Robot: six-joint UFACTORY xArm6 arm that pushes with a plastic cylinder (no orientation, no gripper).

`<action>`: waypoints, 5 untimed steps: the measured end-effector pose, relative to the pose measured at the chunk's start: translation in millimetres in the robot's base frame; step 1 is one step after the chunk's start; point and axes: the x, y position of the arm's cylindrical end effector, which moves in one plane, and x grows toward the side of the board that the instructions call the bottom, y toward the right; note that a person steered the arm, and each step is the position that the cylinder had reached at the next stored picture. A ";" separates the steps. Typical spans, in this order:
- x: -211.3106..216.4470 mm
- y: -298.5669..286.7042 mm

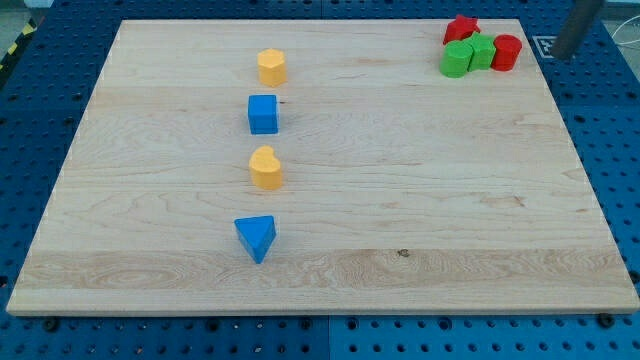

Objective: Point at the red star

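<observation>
A pale wooden board (330, 200) lies on a blue perforated table (30, 100), filling most of the view. At the view's top right corner a grey cylinder (578, 28) slants in from above, just past the board's edge; I take it for part of my arm. My tip itself shows at its lower end, low over the table, and I carry no jaws to open or close, only the rod.

Nearest that cylinder, to its left, is a tight cluster at the board's top right: the red star (461, 28) at the cluster's upper left, a red cylinder (507, 51) on the right, and two green blocks (469, 56) touching below and between them. The star's shape is partly hidden by the green ones.

So the star lies toward the view's left of my arm, on the cluster's far side. I judge the approach should come along the top edge, clear of the red cylinder.

Well apart, down the view's left-centre, runs a column: yellow block (271, 67), blue cube (263, 114), second yellow block (266, 168), blue triangle (256, 238).
</observation>
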 end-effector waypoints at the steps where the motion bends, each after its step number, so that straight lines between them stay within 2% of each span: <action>1: -33.0 -40.7; 2: -44.3 -66.4; 3: -44.5 -68.1; 5: -18.3 -107.7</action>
